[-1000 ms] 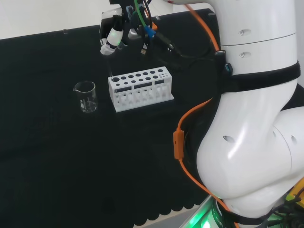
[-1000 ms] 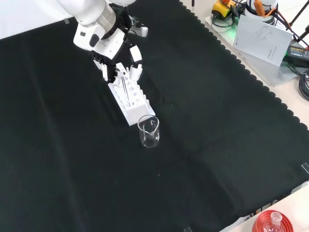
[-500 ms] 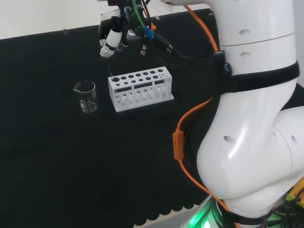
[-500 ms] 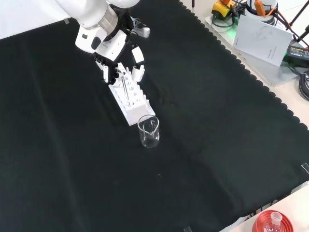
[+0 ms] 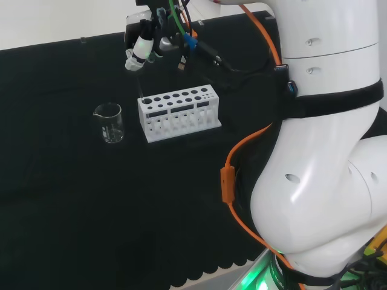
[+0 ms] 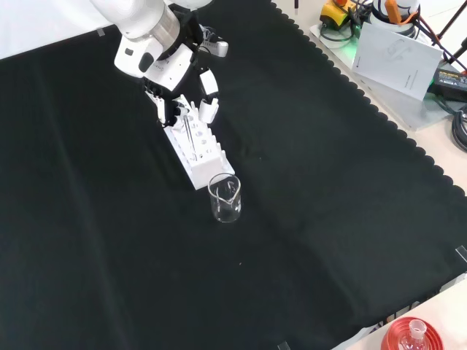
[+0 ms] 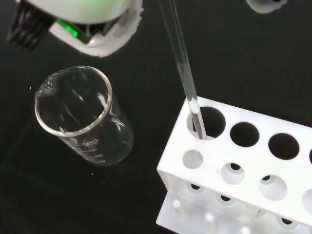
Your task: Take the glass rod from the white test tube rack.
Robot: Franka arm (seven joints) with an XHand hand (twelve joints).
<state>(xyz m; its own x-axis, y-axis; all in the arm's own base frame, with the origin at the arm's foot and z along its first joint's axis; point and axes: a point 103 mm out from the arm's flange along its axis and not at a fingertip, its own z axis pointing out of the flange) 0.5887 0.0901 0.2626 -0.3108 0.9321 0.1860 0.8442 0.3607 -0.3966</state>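
Your main risk is the rod (image 7: 181, 61) catching on the rim of its hole. In the wrist view its lower end is sitting just inside the end hole of the rack (image 7: 234, 165), leaning against that hole's edge rather than standing centred. If you are drawing the hand (image 5: 140, 49) sideways before the tip is clear, the rod could lever against the rim, tip or drag the rack, or slide in the fingers. The beaker (image 5: 109, 123) is standing just beside that end of the rack, so a swinging or dropped rod could strike it.

You are not yet holding the rod, which stands between your open fingers: in the front view the fingers (image 6: 207, 95) are curling over the far end of the rack with a thin clear line running down from them into the rack, which I am taking to be the rod. The hand is hovering above the rack's left end in the head view, apart from the rack itself. The rod is standing below the hand, slightly tilted.
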